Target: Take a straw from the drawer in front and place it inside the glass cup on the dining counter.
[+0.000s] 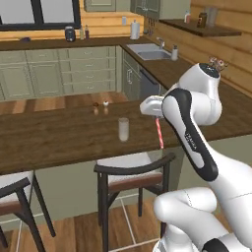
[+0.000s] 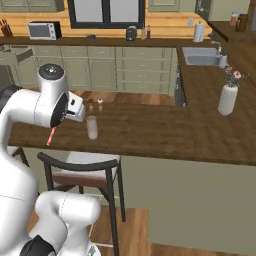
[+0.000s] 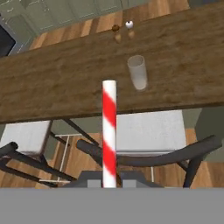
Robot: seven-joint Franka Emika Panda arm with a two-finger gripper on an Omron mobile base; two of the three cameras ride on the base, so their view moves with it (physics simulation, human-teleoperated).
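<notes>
Pincer [image 3: 109, 183] grips straw [image 3: 109, 131] near counter edge [image 3: 65, 114].

- Wood-plank walls, honey tone; dark-framed window [image 2: 107, 12] on back wall.
- Sage-green base cabinets [image 1: 59, 71] along back, dark wood tops.
- Steel sink [image 1: 147, 51] with faucet in corner run.
- Microwave [image 2: 44, 30] on back top, knife block beside it.
- Wall shelf [image 1: 199, 27] carrying jars.
- Wood plank floor [image 1: 74, 231].
- Dark-framed chairs [image 1: 130, 174] with pale seats, under the near edge of the table.
- White vase with flowers [image 2: 228, 97].
</notes>
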